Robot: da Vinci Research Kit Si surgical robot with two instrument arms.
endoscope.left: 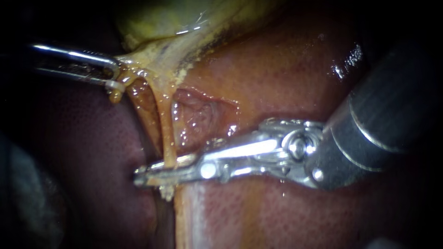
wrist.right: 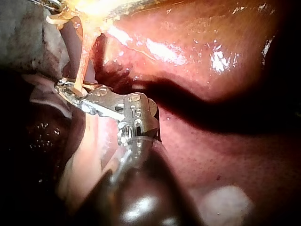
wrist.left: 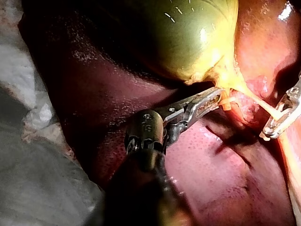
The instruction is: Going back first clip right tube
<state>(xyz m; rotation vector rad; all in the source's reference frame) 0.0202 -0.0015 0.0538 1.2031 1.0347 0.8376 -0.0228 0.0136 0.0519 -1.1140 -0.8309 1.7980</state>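
The yellow-green gallbladder [endoscope.left: 157, 18] lies at the top, and pale yellow tissue fans down from its neck. My left instrument [endoscope.left: 113, 74] comes in from the upper left, its jaws shut on that neck tissue [wrist.left: 222, 89]. From there two thin strands run down. The right tube [endoscope.left: 167, 133], yellowish, drops between the jaws of my right instrument [endoscope.left: 150, 174], which lie close together across it from both sides. The right wrist view shows the tube [wrist.right: 84, 66] entering those jaws [wrist.right: 68, 89]. No clip shows on it.
Glossy red-brown liver [endoscope.left: 277, 69] surrounds the tubes, with a raw dissected bed [endoscope.left: 203, 110] just right of them. A darker left strand [endoscope.left: 144, 110] runs beside the right tube. White cloth [wrist.left: 28, 94] lies beside the liver in the left wrist view.
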